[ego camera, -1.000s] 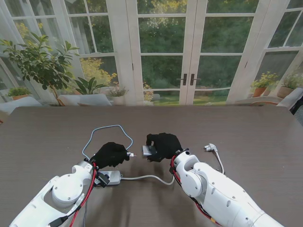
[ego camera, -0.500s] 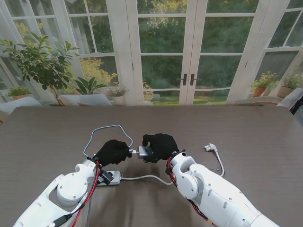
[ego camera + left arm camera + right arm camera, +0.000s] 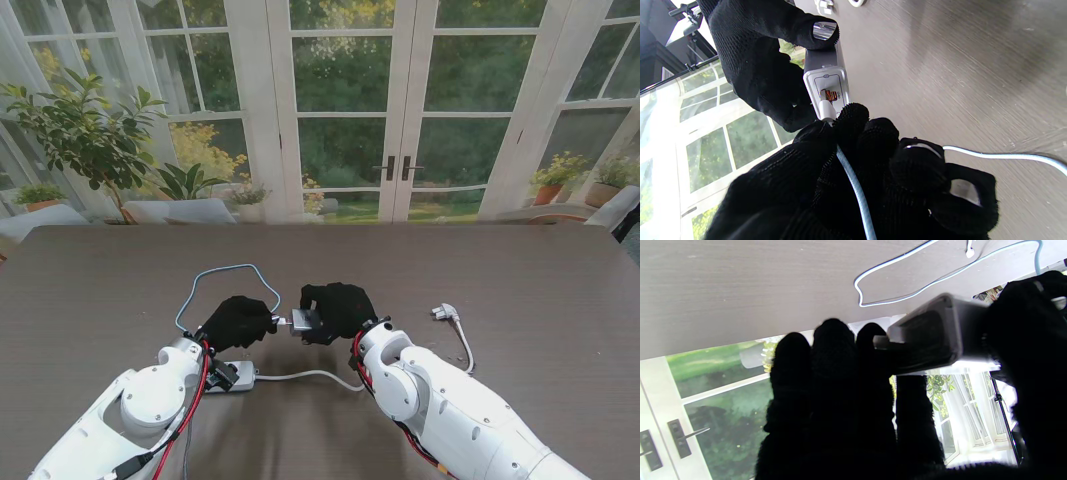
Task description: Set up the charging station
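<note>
Charger block (image 3: 306, 320) gripped in right hand (image 3: 338, 309), lifted off table (image 3: 540, 290) near centre. Left hand (image 3: 237, 322) pinching white plug (image 3: 826, 111) of blue cable (image 3: 228, 272), plug tip touching orange port on block face. Power strip (image 3: 236, 376) lying nearer to me, wall plug (image 3: 444, 313) out right.

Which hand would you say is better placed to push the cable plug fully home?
Left: the left hand already pinches the plug at the charger port, while the right hand only steadies it.
</note>
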{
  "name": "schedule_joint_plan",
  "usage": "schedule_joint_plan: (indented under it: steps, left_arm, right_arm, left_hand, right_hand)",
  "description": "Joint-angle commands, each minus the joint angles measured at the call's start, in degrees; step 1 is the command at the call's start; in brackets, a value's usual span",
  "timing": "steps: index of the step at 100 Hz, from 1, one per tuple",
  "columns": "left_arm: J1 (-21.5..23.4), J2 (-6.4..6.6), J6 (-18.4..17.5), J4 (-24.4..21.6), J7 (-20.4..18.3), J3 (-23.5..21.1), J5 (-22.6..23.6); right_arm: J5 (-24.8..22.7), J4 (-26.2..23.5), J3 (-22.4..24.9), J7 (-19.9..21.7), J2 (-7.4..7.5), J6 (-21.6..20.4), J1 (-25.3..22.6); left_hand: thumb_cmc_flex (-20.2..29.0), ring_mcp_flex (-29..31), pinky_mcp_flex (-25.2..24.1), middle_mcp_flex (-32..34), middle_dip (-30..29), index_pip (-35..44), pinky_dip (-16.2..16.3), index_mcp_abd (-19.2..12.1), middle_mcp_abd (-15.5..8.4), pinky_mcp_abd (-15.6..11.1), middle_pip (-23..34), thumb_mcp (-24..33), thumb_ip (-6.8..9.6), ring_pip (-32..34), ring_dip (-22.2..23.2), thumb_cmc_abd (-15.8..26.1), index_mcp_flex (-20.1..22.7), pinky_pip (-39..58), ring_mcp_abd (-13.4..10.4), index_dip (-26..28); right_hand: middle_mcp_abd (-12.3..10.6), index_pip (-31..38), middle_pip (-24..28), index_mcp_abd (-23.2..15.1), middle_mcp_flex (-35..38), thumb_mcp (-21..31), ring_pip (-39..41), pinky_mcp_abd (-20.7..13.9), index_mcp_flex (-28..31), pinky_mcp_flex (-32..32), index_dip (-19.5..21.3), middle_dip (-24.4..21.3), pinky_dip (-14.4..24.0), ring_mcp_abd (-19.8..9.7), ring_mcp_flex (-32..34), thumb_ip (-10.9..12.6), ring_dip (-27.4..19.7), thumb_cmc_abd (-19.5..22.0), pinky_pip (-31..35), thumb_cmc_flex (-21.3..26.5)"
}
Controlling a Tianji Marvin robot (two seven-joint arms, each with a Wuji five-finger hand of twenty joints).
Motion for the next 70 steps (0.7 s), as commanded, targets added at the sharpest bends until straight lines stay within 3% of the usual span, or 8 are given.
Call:
schedule_joint_plan:
  steps: [1, 70]
  left_arm:
    - [0.2, -0.39, 0.2, 0.0, -0.9, -0.1, 0.0]
    - [-0.7, -0.25, 0.3, 0.8, -1.2, 0.7, 1.2]
  right_arm:
    - [0.1, -0.2, -0.1, 1.0, -0.20, -0.4, -0.1]
    - [0.6, -0.2, 0.1, 1.7, -0.13, -0.5, 0.0]
  left_hand:
    - [4.1, 1.3, 1.3, 2.2, -0.2, 3.2, -1.0, -2.6, -1.2, 0.9, 0.0, 4.5, 2.16, 1.4, -0.3, -0.1, 1.8, 5.2, 1.4, 0.4]
    - [4.4, 1.3, 1.2, 2.1, -0.4, 2.8, -1.1, -2.5, -1.0, 1.1, -0.1, 4.0, 2.32, 1.2, -0.3, 0.0, 1.7, 5.1, 1.6, 0.3]
  right_hand:
    - [-1.6, 11.7, 1.7, -10.1, 2.6, 8.6, 0.7, -0.7, 6.9, -0.1, 6.0, 0.9, 1.1, 0.6, 1.1, 5.0, -29.0, 9.5, 1.3, 9.5]
    - [-1.6, 11.7, 1.6, -10.0, 2.5, 8.3, 0.5, -0.6, 6.9, -0.3, 6.0, 0.8, 1.2, 0.6, 1.0, 5.0, -29.0, 9.6, 1.0, 9.5]
